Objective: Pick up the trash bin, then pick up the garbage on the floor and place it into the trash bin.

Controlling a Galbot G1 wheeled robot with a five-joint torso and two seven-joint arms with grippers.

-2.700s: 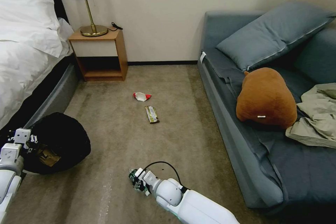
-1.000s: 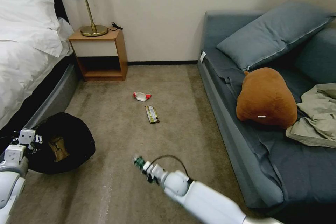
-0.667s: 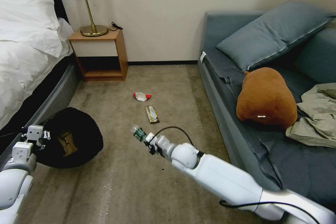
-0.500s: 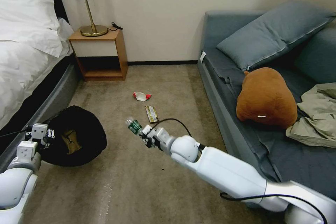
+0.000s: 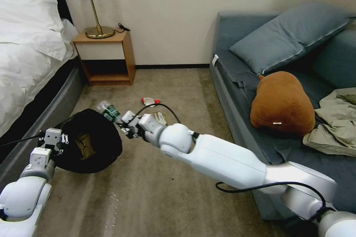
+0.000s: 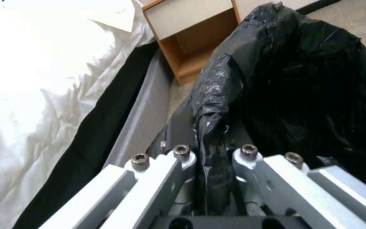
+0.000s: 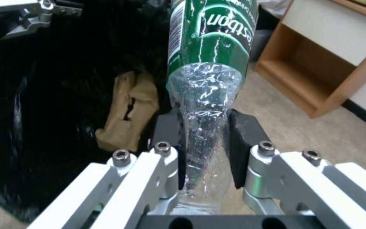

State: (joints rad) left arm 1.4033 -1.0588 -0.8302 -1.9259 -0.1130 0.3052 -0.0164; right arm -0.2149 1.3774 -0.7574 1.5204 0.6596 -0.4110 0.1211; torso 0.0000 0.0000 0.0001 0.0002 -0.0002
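Note:
The trash bin (image 5: 105, 148), lined with a glossy black bag, is tilted open toward me at the left by the bed. My left gripper (image 5: 55, 140) is shut on its bag-covered rim (image 6: 210, 152). A tan paper bag (image 5: 84, 146) lies inside the bin (image 7: 43, 95). My right gripper (image 5: 124, 124) is shut on the clear bottle with a green label (image 5: 107, 111), holding it just over the bin's right rim. In the right wrist view the bottle (image 7: 208, 63) sticks out between the pads (image 7: 242, 146), beside the paper bag (image 7: 128, 111). A red-and-white wrapper (image 5: 150, 100) and a gold wrapper (image 5: 160, 117) lie on the carpet.
The bed (image 5: 29, 63) runs along the left and a wooden nightstand (image 5: 105, 57) with a lamp stands at the far wall. The blue sofa (image 5: 259, 148) on the right holds a brown plush cushion (image 5: 282, 103) and a khaki jacket (image 5: 333, 126). Open carpet lies in front.
My right arm has lifted the bottle from the near carpet and carried it left and farther away to the bin's rim. The left arm has shifted the bin slightly rightward.

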